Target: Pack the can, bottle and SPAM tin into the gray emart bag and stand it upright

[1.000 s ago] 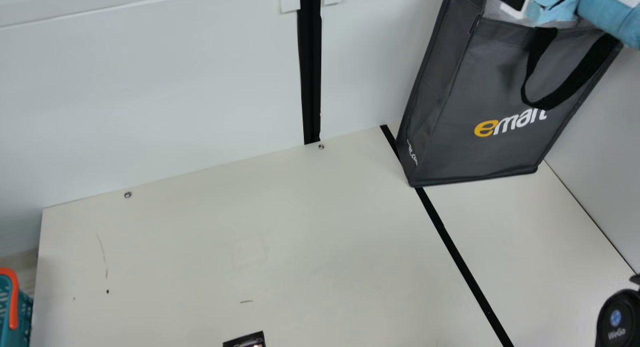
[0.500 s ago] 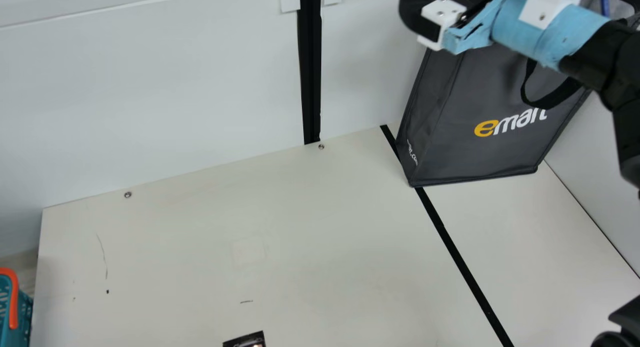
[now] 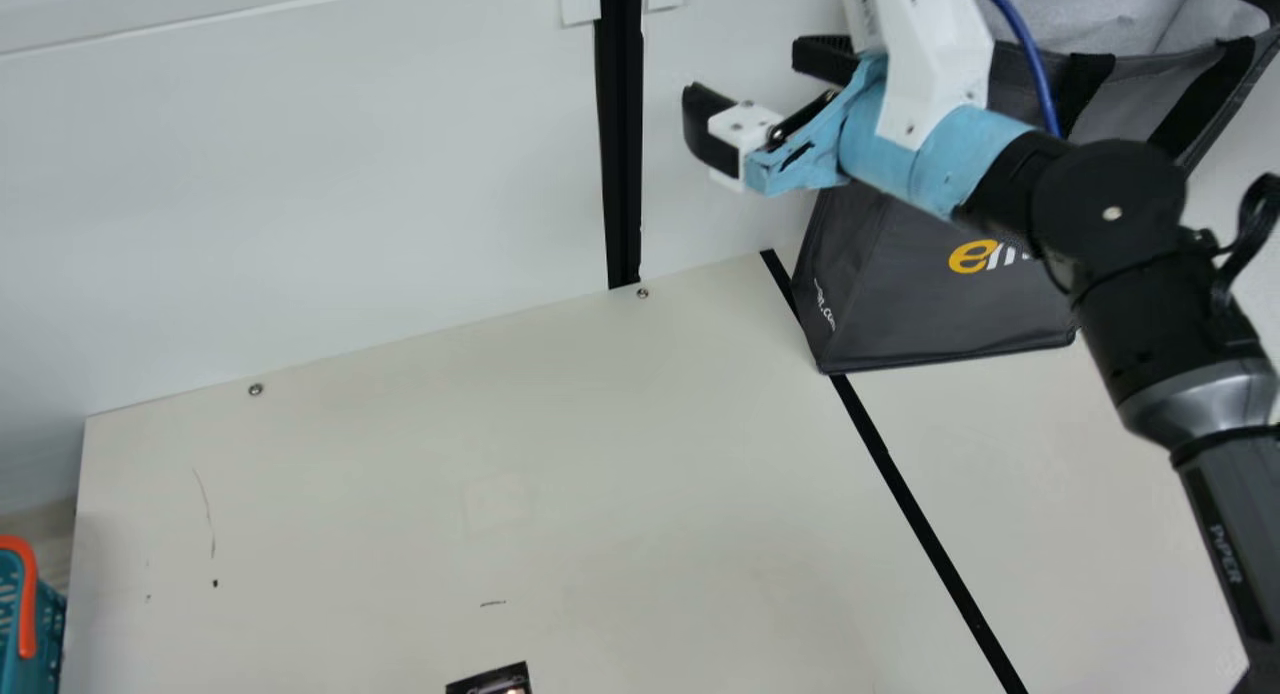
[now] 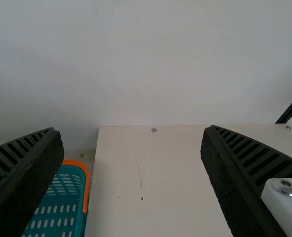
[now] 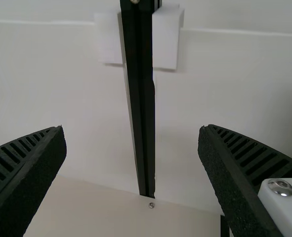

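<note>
Gray bag [image 3: 900, 314] stands upright, probably final step. Right gripper [image 3: 755, 96], left gripper [image 4: 131, 131] both spread apart, empty. Next: right one clears bag, no bumping.

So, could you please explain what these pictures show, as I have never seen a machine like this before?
This is a robot with two arms, each ending in a two-fingered gripper. The main view comes from a camera on its neck, between the arms; the other two come from cameras on its wrists.

On the cream table stands a gray emart bag, upright with its top open, partly behind the right arm. A dark item is cut off at the main view's bottom edge, so I cannot name it. A teal basket with an orange handle sits past the table's left edge.

The left gripper and right gripper are both open, holding nothing.
</note>
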Available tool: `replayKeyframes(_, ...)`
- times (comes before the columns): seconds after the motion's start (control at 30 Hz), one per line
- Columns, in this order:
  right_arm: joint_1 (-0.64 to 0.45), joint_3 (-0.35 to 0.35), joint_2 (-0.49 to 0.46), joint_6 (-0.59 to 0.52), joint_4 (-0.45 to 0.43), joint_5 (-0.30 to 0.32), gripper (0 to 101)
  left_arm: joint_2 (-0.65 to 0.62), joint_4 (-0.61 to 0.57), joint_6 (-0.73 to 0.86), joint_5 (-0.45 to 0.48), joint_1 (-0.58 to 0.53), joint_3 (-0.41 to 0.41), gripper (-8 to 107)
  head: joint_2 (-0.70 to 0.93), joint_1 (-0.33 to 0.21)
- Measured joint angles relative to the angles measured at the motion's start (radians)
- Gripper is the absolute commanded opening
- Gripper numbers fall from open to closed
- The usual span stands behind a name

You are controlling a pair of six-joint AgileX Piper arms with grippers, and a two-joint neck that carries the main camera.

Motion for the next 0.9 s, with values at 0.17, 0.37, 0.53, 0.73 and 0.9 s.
replayKeyframes(0.17, 0.053, 0.07, -0.028, 0.096, -0.126, -0.077, 95, 0.0, 0.0, 0.0, 0.0, 0.0, 0.0, 90, 0.0, 0.0)
replayKeyframes(0.37, 0.103, 0.158, -0.065, 0.202, -0.286, -0.158, 95, 0.0, 0.0, 0.0, 0.0, 0.0, 0.0, 90, 0.002, 0.0)
replayKeyframes(0.53, 0.136, 0.231, -0.106, 0.288, -0.432, -0.217, 95, 0.0, 0.0, 0.0, 0.0, 0.0, 0.0, 90, 0.002, 0.0)
replayKeyframes(0.73, 0.167, 0.312, -0.151, 0.377, -0.573, -0.286, 95, 0.0, 0.0, 0.0, 0.0, 0.0, 0.0, 90, 0.002, 0.0)
replayKeyframes(0.9, 0.181, 0.375, -0.193, 0.446, -0.675, -0.323, 95, 0.0, 0.0, 0.0, 0.0, 0.0, 0.0, 90, 0.0, 0.0)
